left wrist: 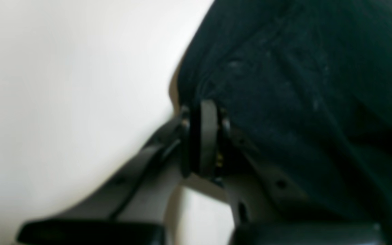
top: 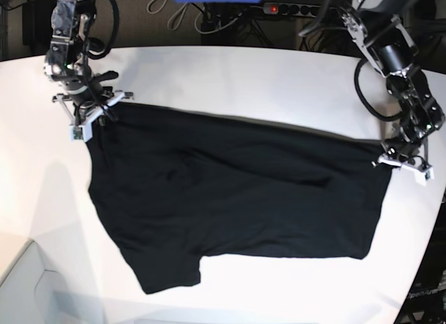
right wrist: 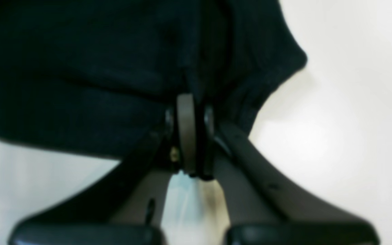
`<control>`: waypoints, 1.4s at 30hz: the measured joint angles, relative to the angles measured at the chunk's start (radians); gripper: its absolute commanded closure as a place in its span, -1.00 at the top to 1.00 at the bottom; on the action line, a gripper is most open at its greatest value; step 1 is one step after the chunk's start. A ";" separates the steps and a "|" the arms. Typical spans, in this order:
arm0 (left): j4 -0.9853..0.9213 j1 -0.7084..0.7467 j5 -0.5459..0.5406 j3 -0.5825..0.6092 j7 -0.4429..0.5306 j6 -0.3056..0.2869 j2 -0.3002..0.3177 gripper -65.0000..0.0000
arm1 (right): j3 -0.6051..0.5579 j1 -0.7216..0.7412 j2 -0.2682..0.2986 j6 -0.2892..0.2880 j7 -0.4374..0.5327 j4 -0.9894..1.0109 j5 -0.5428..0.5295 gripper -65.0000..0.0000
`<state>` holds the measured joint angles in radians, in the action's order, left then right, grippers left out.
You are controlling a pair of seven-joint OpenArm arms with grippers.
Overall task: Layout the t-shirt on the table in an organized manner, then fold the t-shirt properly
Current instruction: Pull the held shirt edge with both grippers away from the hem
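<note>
Pinching black t-shirt (left wrist: 301,85) cloth in the left gripper (left wrist: 204,109), jaws closed, blurred. Clamped likewise in the right gripper (right wrist: 191,102) near a hem corner. Stretched across the white table (top: 279,73) between far-left and right corners, probably for flattening; print and tag unseen.

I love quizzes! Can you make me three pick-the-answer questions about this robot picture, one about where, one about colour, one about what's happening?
1. Where does the t-shirt lie?
A. on the table
B. on the floor
C. in a box

2. What colour is the t-shirt?
A. red
B. black
C. yellow

3. What are the left gripper and right gripper doing?
A. both pinching cloth
B. both wide open
C. holding a cup

Answers: 1 A, the cloth is spread over the white top. 2 B, it looks black in every view. 3 A, each wrist view shows jaws closed on fabric.
</note>
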<state>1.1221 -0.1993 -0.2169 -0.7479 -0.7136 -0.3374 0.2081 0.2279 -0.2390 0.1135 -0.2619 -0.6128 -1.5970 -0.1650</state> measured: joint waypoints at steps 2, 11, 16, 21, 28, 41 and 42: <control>0.036 0.026 -0.001 -0.002 -0.005 0.000 -0.002 -1.00 | 0.000 0.000 0.000 0.000 0.000 0.000 0.000 -1.00; 0.104 0.124 -0.143 -0.002 0.000 0.001 0.008 -1.00 | -0.001 0.000 0.000 0.000 0.000 0.000 0.000 -1.00; 0.103 0.166 -0.147 -0.001 0.004 0.003 0.008 -1.00 | -0.001 -0.005 0.000 0.000 0.006 0.000 0.000 -1.00; 0.104 0.196 -0.156 -0.002 0.015 0.003 0.008 -1.00 | -0.002 -0.053 0.000 0.000 0.013 -0.035 0.000 -1.00; 0.182 0.264 -0.157 -0.019 -0.008 0.000 0.001 -1.00 | -0.003 -0.159 -0.002 -0.003 -0.052 -0.159 0.008 -1.00; 0.338 0.425 -0.153 -0.107 -0.014 0.000 -0.065 -1.00 | -0.002 -0.314 -0.009 -0.004 0.055 -0.211 0.010 -1.00; 0.349 0.435 -0.155 -0.111 -0.014 0.000 -0.064 -1.00 | -0.002 -0.326 -0.009 -0.004 0.071 -0.211 0.009 -1.00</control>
<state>1.4715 0.2352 -0.3721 -0.8589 -0.7280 -0.3374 0.1436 0.2260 -0.5652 0.1047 -0.2661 -0.5423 -1.8084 -0.1558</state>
